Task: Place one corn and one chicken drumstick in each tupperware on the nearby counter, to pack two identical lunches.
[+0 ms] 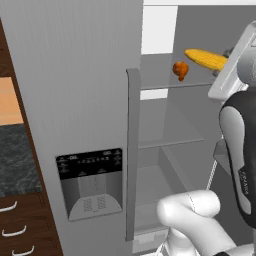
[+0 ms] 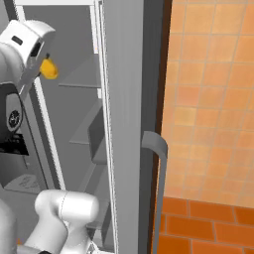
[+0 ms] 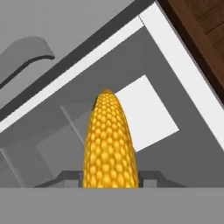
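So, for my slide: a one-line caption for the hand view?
Gripper shut on a yellow corn cob, pointing lengthwise into the open grey fridge.

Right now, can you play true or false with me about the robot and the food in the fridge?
1. The gripper holds a yellow-orange corn. True.
2. A brown chicken drumstick sits on a fridge shelf beside the corn. True.
3. The corn is lying flat on the bottom shelf. False: it is held up in the air near the top shelf, pointing away from the gripper.
4. The fridge compartment in front of the arm is shut. False: it stands open, and its shelves show.
5. The closed fridge door has a dispenser panel on it. True.
6. The corn has green husk leaves. False: it is plain yellow-orange kernels.
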{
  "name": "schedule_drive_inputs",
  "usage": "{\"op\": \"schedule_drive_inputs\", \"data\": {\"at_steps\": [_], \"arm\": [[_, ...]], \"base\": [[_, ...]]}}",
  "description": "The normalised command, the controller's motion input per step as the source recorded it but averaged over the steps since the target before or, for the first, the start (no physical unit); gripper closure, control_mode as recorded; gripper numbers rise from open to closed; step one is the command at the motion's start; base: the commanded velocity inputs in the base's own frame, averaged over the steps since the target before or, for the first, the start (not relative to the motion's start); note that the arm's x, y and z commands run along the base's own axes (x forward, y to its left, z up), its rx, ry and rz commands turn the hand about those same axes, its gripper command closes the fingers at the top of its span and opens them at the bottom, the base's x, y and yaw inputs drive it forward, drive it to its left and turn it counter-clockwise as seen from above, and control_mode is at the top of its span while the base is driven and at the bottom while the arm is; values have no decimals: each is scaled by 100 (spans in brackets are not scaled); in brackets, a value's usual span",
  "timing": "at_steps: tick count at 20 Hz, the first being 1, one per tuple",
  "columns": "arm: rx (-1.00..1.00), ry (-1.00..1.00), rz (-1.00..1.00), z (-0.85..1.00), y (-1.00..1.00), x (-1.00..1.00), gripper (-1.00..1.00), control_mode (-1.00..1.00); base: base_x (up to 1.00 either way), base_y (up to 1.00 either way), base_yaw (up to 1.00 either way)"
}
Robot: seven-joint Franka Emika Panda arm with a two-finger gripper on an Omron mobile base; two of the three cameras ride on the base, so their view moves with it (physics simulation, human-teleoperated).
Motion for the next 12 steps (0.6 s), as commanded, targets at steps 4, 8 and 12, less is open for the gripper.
{"op": "schedule_drive_inputs", "data": {"at_steps": [4,8,12], "arm": [[-5,10,7,0,18,-71,100,-100],[-4,3,4,-8,13,-66,100,100],[0,0,0,0,0,0,100,100]], "base": [[0,0,0],[-21,11,1],[-81,64,4]]}}
